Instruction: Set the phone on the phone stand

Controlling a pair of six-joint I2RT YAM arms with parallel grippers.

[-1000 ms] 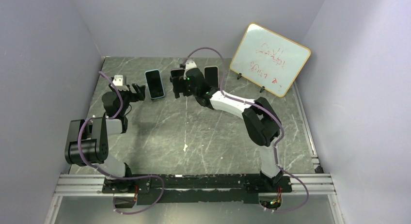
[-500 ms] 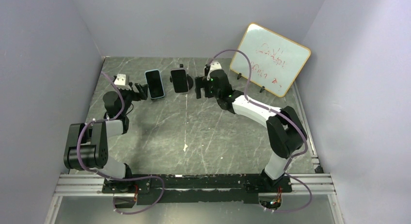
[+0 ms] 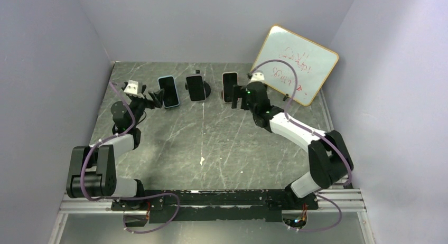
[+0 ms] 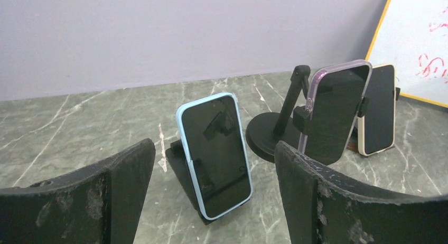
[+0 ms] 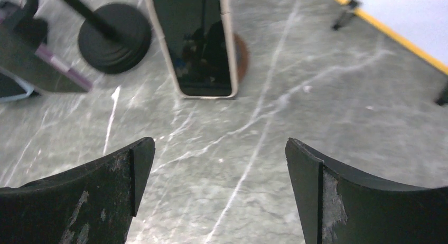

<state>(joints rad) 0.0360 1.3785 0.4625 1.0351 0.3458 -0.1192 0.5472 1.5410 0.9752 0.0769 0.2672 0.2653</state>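
Three phones stand on stands at the back of the table. A blue-cased phone point(image 3: 168, 91) point(image 4: 215, 154) leans on a low black wedge stand point(image 4: 179, 162). A clear-cased phone point(image 3: 196, 88) point(image 4: 334, 114) sits clamped on a black arm stand with a round base point(image 4: 267, 141). A cream-cased phone point(image 3: 229, 86) point(image 5: 198, 40) stands upright on a stand with a brown base point(image 5: 241, 51). My left gripper point(image 3: 153, 99) point(image 4: 214, 199) is open and empty, just left of the blue phone. My right gripper point(image 3: 239, 99) point(image 5: 219, 186) is open and empty, just right of the cream phone.
A whiteboard point(image 3: 294, 64) with red writing leans on small black feet at the back right, close behind my right arm. Grey walls close the table on the left, back and right. The marble table top point(image 3: 211, 143) spreads toward the arm bases.
My right gripper has swung right, from the clear-cased phone's stand past the middle to beside the cream phone, leaving the clear-cased phone on its stand. My left gripper has edged closer to the blue phone.
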